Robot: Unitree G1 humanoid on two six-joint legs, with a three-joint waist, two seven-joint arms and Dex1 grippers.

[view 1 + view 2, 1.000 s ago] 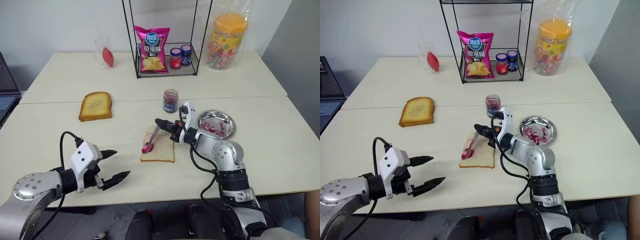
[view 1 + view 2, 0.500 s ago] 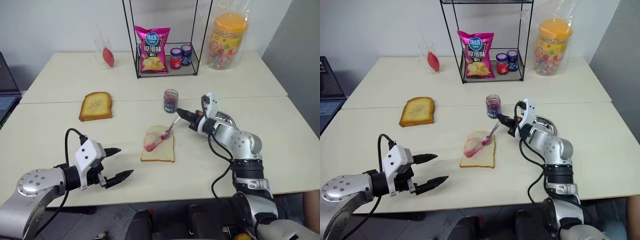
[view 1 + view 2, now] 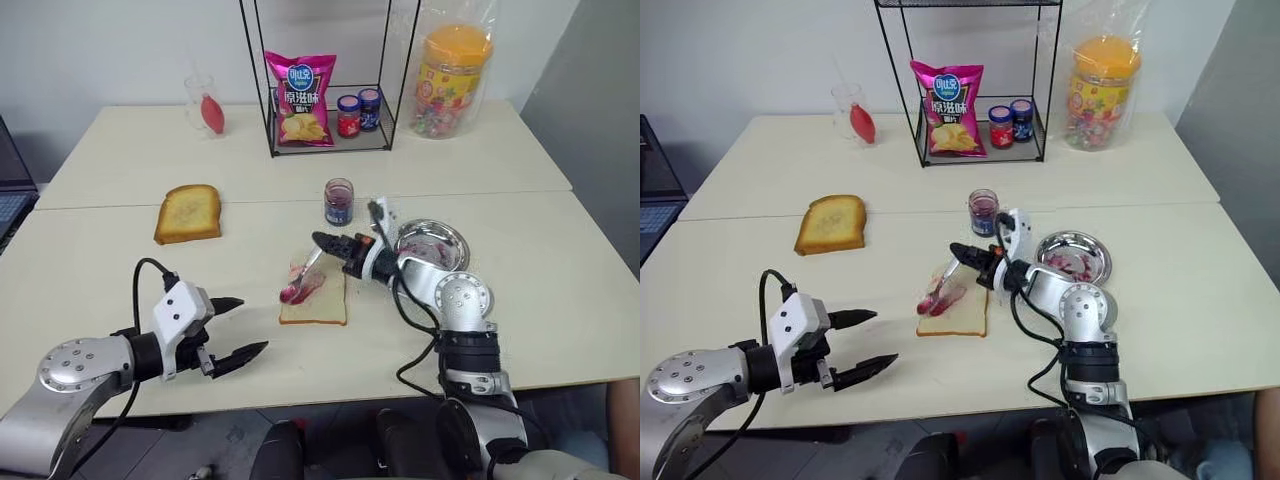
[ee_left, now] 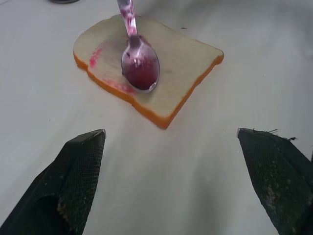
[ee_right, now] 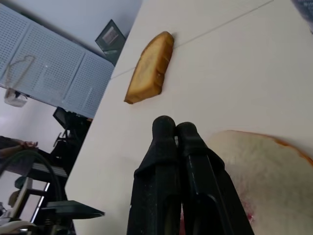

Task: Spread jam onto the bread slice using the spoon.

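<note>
The bread slice (image 3: 322, 298) lies flat mid-table, with a pink jam (image 4: 96, 56) smear on its left part. The spoon (image 3: 301, 278) slants down from my right gripper (image 3: 322, 241), which is shut on its handle just beyond the slice's far edge. Its jam-coated bowl (image 4: 140, 68) rests on the slice near the left edge. The jam jar (image 3: 339, 201) stands open behind the slice. My left gripper (image 3: 250, 324) hovers open over the table, near and left of the slice, with nothing between its fingers (image 4: 78, 181).
A metal plate (image 3: 452, 246) smeared with jam sits right of the slice, behind my right arm. A toasted slice (image 3: 188, 212) lies at the left. At the back, a wire rack (image 3: 330, 140) holds a chips bag and two small jars, flanked by a glass cup (image 3: 203, 103) and a candy jar (image 3: 452, 80).
My right gripper swung the spoon toward the slice's far right, then back to its left edge where it began. The left arm stayed put.
</note>
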